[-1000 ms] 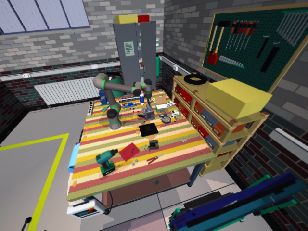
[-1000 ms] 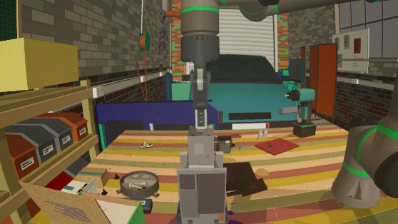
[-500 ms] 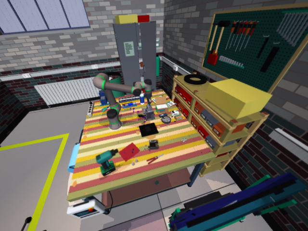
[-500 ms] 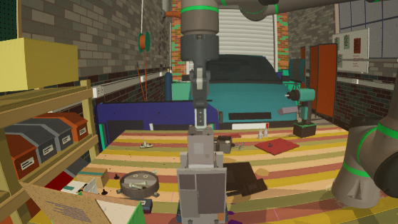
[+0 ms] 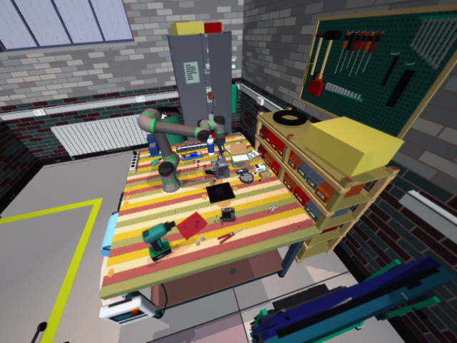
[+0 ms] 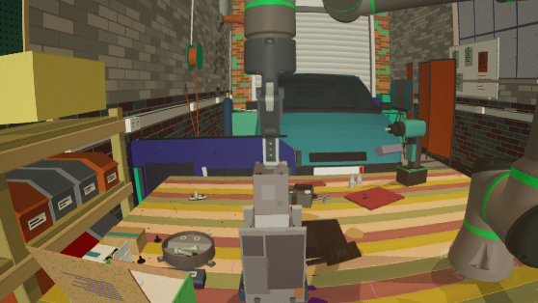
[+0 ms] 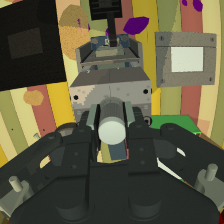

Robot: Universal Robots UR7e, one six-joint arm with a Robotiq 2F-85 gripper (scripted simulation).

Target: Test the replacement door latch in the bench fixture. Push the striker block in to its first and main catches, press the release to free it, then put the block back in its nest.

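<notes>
The striker block (image 7: 109, 85) is partly hidden under my fingers; only its grey body and knurled round handle (image 7: 111, 123) show. It sits at the near end of the grey latch fixture (image 6: 271, 227) (image 5: 221, 168) in the middle of the striped bench. Beyond it the fixture's channel leads to a blue latch plate (image 7: 109, 41) with a black lever above. A grey frame with a white centre (image 7: 186, 59) lies on the bench right of the fixture. My gripper (image 7: 111, 118) (image 6: 270, 149) points straight down over the fixture and is closed on the block's handle.
A round tray of bolts (image 6: 188, 248) sits left of the fixture. A black mat (image 5: 220, 193) lies just beyond it, then a small black unit (image 5: 227, 214), a red plate (image 5: 191, 224) and a green drill (image 5: 158, 240). Shelves of bins (image 5: 313, 173) line one bench side.
</notes>
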